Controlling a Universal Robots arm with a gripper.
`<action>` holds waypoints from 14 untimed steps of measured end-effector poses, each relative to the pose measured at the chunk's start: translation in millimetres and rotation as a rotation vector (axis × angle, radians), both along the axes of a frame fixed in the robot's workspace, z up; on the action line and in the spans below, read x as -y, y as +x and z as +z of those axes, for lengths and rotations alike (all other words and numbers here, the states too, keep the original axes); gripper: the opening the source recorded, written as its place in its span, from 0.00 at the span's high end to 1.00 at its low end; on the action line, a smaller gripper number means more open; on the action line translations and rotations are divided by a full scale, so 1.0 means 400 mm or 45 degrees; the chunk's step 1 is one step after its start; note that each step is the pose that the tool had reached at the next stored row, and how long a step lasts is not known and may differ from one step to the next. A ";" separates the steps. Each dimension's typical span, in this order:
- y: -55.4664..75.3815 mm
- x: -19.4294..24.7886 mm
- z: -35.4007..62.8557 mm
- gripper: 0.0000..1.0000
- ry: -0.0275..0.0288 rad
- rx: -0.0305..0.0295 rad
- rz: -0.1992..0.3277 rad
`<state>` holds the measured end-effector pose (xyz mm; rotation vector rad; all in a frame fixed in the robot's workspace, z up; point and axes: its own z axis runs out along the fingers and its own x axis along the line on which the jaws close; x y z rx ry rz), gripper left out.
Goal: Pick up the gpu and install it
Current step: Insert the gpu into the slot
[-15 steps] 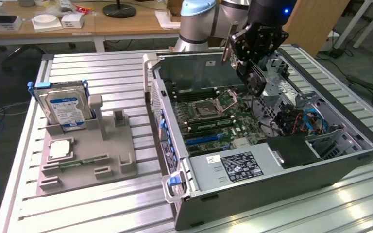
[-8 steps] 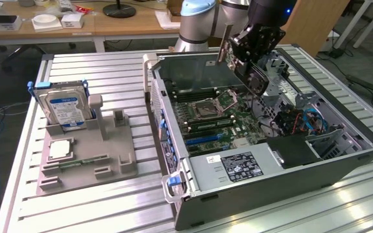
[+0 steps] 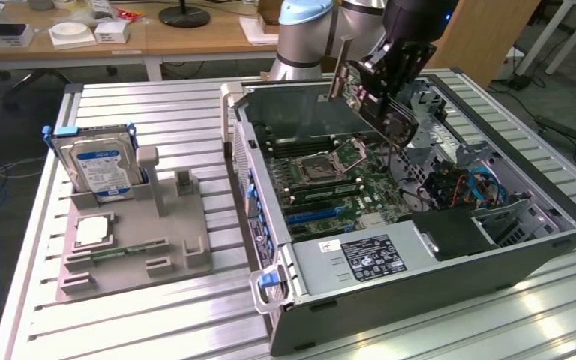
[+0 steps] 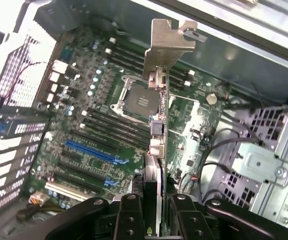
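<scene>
Robot arm holds the gpu (image 3: 353, 82) above an open computer case (image 3: 528, 247) on a slatted metal counter (image 3: 148, 315).

The black fingers (image 4: 130, 215) are clenched on the gpu's rear edge, one on each side. The card hangs edge-on in the air over the motherboard (image 3: 338, 180), its silver bracket (image 4: 165, 45) at the far end, touching nothing below. The case lies on its side with the cover off, holding the green motherboard with an empty processor socket (image 4: 138, 100) and blue slots (image 4: 91, 150), a grey power supply (image 3: 363, 259) and bundled cables. Towards the exterior view's left, well apart from the case, a grey holder tray (image 3: 168, 225) carries a hard drive (image 3: 98, 169) standing upright, a flat processor chip (image 3: 95, 231) and a narrow memory stick (image 3: 118, 251).
</scene>
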<state>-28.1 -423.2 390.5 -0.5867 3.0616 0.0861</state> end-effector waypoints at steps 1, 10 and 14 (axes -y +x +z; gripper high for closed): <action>0.000 0.000 0.000 0.73 0.0001 0.0000 0.019; 0.000 0.000 -0.001 0.73 0.0000 0.0000 0.199; 0.000 0.000 -0.001 0.73 0.0001 0.0000 0.274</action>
